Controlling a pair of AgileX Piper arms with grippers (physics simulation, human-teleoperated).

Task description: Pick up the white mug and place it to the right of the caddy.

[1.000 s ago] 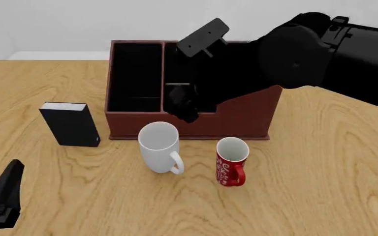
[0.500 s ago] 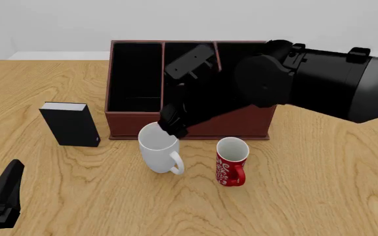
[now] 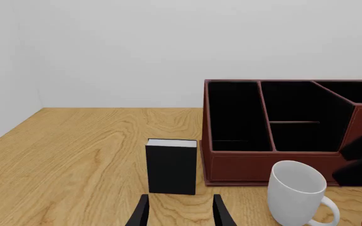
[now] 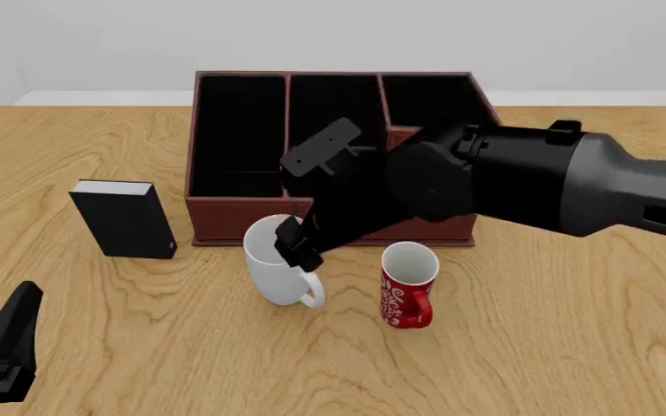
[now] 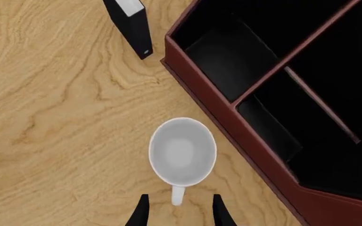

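Observation:
The white mug stands upright just in front of the caddy, its handle toward the near right. My right gripper hangs directly over the mug, pointing down. In the right wrist view the mug lies below, and the open gripper has its fingers either side of the handle, not closed on it. The caddy's wall runs close beside the mug. My left gripper rests low at the near left, open and empty, far from the mug.
A red mug with white swirls stands to the right of the white mug, a small gap between them. A small black book-like box stands left of the caddy; it also shows in the left wrist view and the right wrist view.
My right arm has swung down and toward the near side, from above the caddy's compartments to over the white mug. The left arm and the mugs have not moved.

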